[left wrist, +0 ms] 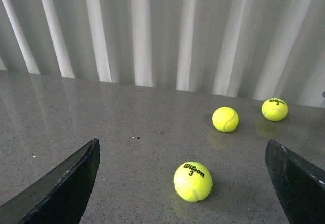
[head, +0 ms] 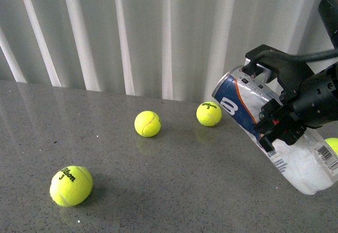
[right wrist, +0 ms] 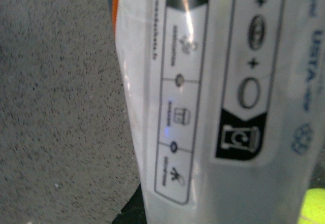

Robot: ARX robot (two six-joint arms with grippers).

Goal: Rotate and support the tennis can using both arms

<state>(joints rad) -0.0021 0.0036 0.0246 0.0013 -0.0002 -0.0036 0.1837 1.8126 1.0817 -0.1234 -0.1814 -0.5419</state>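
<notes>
Front view: my right gripper (head: 262, 106) is clamped across the middle of the tennis can (head: 238, 108). The can hangs tilted above the desk's (head: 174, 190) right edge, probably partway through its turn. Loose tennis balls (head: 71, 185) lie toward the middle and the front-left.

Left wrist view: my left gripper (left wrist: 181, 145) is spread wide and empty over the desk, with no can in sight. I judge it is needed as the second support.

Right wrist view: the can's label fills most of the frame. Only part of a jaw is visible here.

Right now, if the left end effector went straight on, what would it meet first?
Probably the tennis ball marked Wilson 3, lying on the table in line with the open left end effector; depth is unclear.
</notes>
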